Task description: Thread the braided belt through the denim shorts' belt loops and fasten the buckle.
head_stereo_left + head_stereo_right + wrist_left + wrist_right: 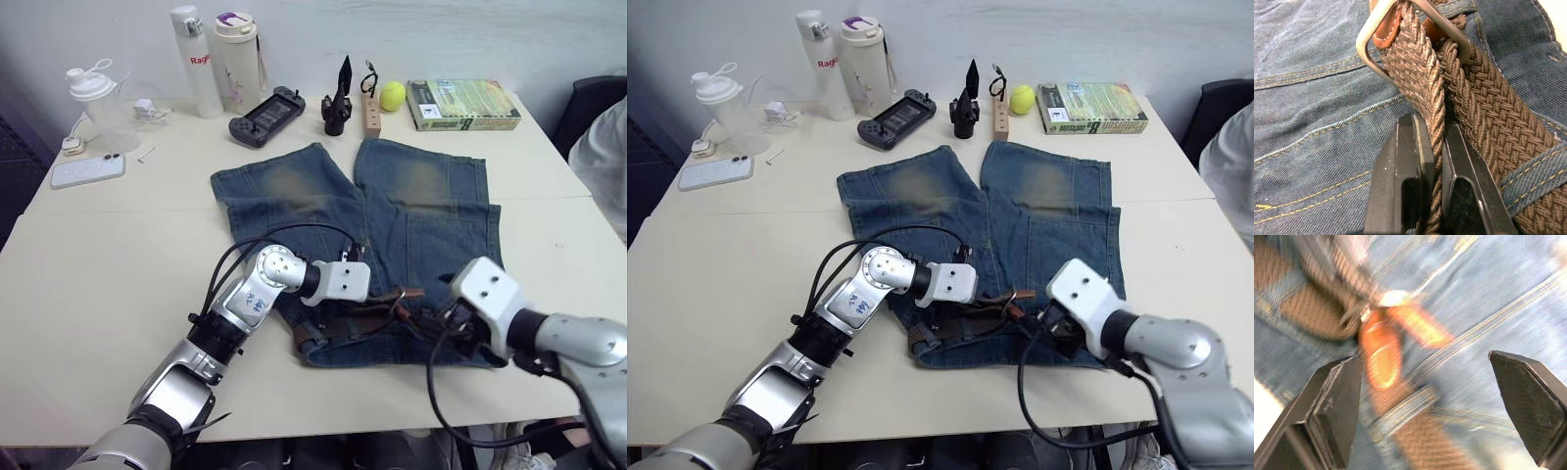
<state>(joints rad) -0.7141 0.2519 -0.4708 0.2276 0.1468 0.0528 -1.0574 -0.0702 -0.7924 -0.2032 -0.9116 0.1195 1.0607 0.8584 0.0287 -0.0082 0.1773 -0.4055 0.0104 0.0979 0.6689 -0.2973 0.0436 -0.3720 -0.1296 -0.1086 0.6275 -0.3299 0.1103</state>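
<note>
Denim shorts (pixel 392 225) flat on my bench (pixel 98 284) | braided belt (pixel 1415 68) along waistband, through buckle (pixel 1371 34) | left claw (pixel 1432 161) clamped on belt below buckle | right claw (pixel 1425 406) spread wide over waistband

White bottle (pixel 194 61) reads "Rag" (red, cut off)

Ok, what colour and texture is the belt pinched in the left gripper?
Dark brown, woven: the braided belt, clearest in the left wrist view.
</note>
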